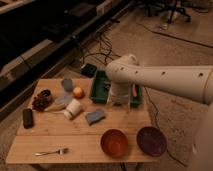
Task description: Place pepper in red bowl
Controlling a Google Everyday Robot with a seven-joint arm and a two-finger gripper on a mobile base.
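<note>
Step in hand: reach for the pick, nothing grasped yet by the look of it.

The gripper (pixel 120 100) is hung well above the green tray (pixel 99 95) at the far side of the table (pixel 75 137), with the arm brought in from the right. How far it is open cannot be told, as the wrist housing blocks the view. Nothing is seen held.

The pepper (pixel 134 90) is seen as a thin red-orange sliver at the right end of the tray, just right of the gripper. Contact cannot be confirmed; it is judged to be lying free.

The red bowl (pixel 114 142) is set at the near edge, near and slightly left of the tray. A maroon bowl (pixel 151 140) is parked just to its right and is not the target.

Next move, as judged: a small shift right is needed to centre over the pepper, then a descent into the tray and a close along its narrow width. The tray wall is close, so little clearance is expected. After that, a lift clear of the rim and a carry toward the near edge are called for, with release to be made over the left of the two bowls.
</note>
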